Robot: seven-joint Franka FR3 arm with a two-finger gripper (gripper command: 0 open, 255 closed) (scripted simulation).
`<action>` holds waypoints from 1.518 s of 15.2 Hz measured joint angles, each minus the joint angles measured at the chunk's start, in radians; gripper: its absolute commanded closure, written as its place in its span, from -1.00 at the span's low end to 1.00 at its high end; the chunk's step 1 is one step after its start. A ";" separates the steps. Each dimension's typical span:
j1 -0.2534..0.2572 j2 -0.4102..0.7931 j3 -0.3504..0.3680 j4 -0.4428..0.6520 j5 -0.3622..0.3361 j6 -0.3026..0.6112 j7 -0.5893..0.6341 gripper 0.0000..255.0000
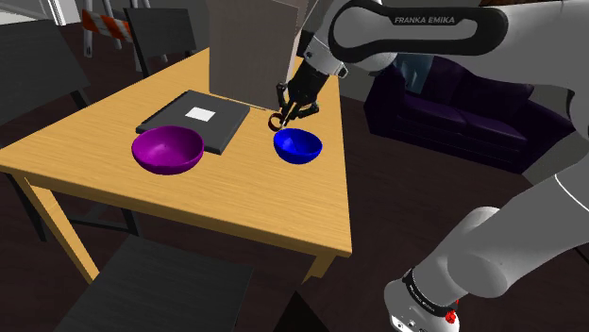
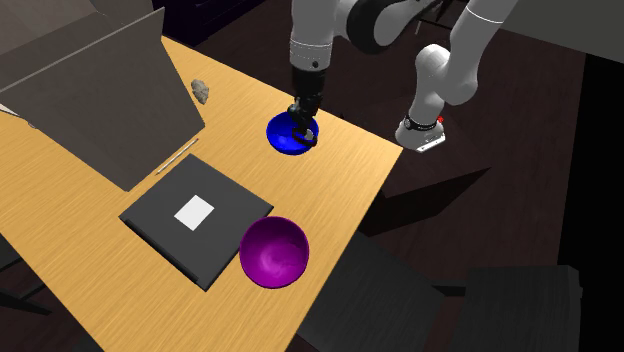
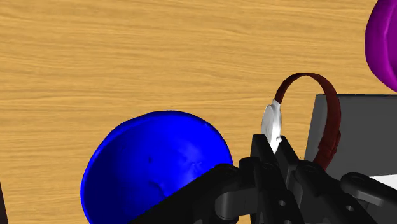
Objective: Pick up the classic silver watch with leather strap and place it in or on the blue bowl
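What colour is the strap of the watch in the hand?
The silver-faced watch's looped strap is dark red, clearest in the wrist view.

The wooden table (image 1: pixel 236 217) has a light brown top. Four bigger things stand on it. A blue bowl (image 1: pixel 297 146) sits near the edge on the side of the stand. A purple bowl (image 1: pixel 168 150) sits just beside a flat dark board (image 1: pixel 193 121) with a white square on its middle. Behind the board there is a large grey box (image 2: pixel 95 90). A thin pale stick (image 2: pixel 175 158) lies between box and board, and a small grey lump (image 2: pixel 200 91) lies near the box.
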 measured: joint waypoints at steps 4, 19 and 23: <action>-0.040 -0.017 -0.063 -0.001 0.007 -0.040 -0.099 1.00; -0.058 0.017 -0.097 -0.121 0.033 0.095 -0.202 1.00; -0.056 0.028 -0.096 -0.149 0.040 0.133 -0.213 1.00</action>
